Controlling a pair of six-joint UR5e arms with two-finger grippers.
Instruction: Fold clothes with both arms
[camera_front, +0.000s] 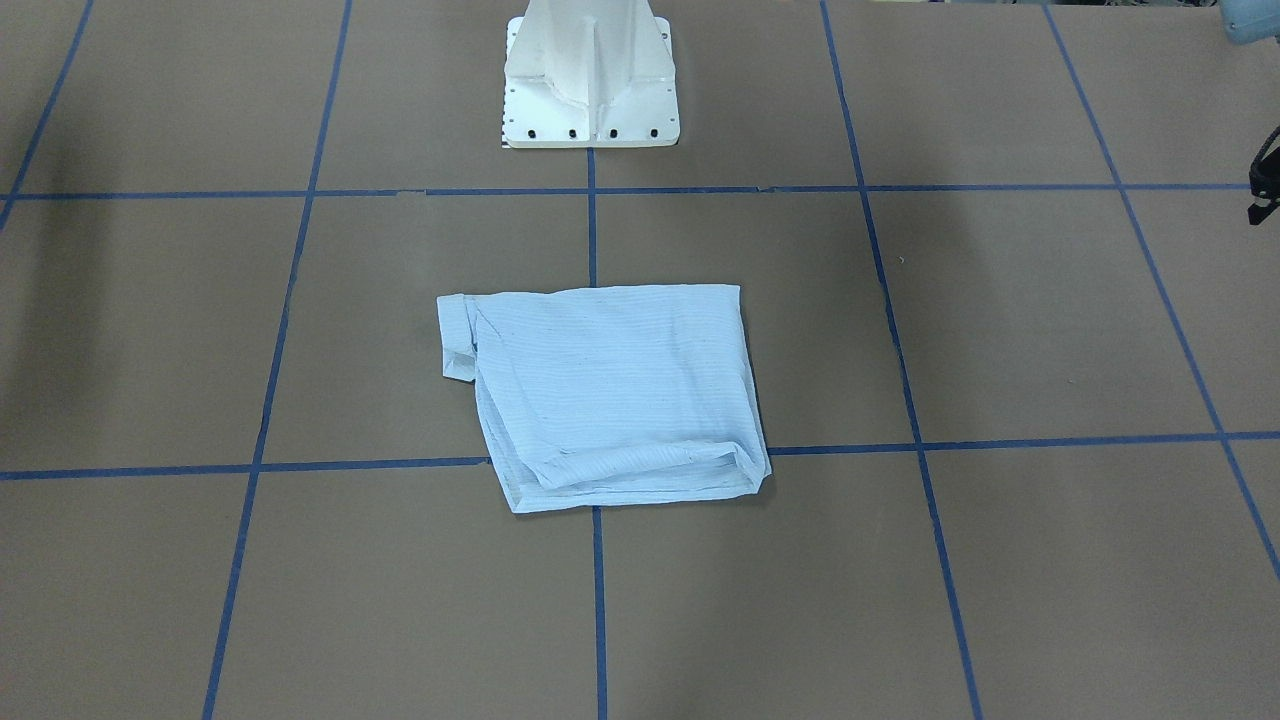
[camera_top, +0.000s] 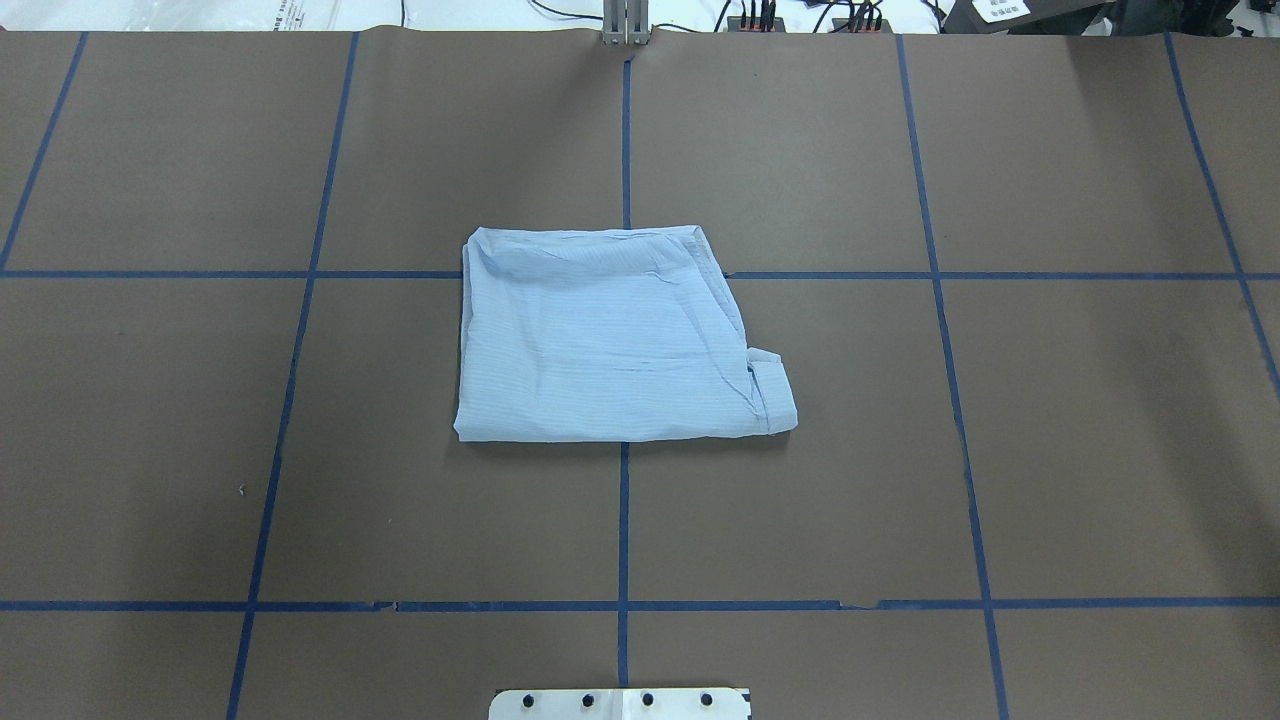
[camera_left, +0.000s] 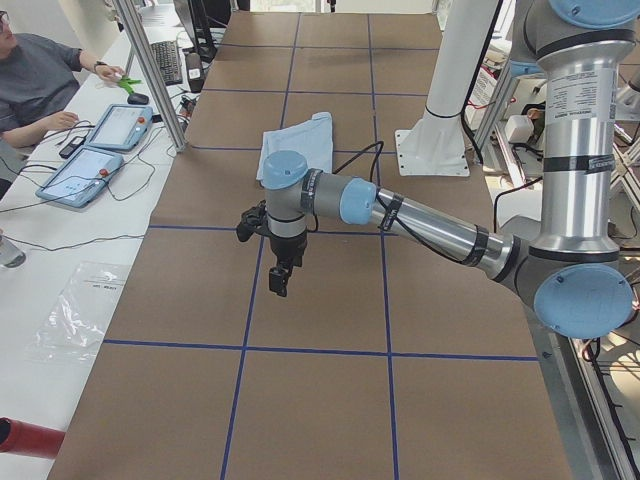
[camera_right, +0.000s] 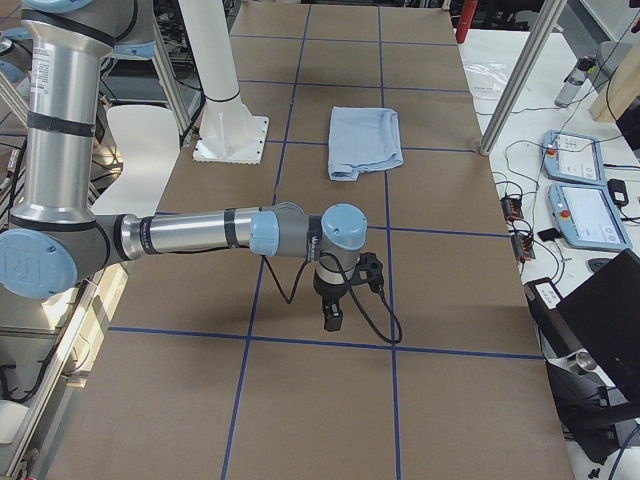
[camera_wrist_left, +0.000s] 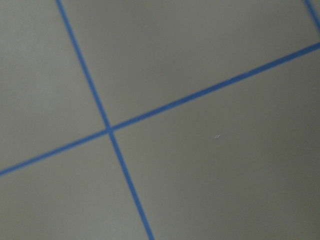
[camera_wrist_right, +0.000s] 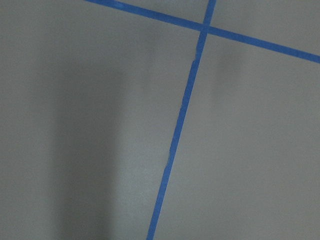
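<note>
The light-blue shirt (camera_front: 610, 390) lies folded into a compact rectangle at the middle of the brown table (camera_top: 1050, 400), with a small cuff or collar piece sticking out at one corner (camera_top: 768, 385). It also shows in the two side views (camera_left: 298, 145) (camera_right: 365, 140). The left gripper (camera_left: 283, 280) hangs pointing down over bare table toward the left end, well away from the shirt. The right gripper (camera_right: 332, 315) hangs the same way toward the right end. I cannot tell whether either is open or shut. Both wrist views show only table and blue tape.
Blue tape lines (camera_top: 623, 520) divide the table into squares. The white pedestal base (camera_front: 590, 75) stands at the robot's edge. An operator (camera_left: 35, 85) sits at a side bench with teach pendants (camera_left: 95, 160). Aluminium frame posts (camera_right: 515, 80) stand along that edge.
</note>
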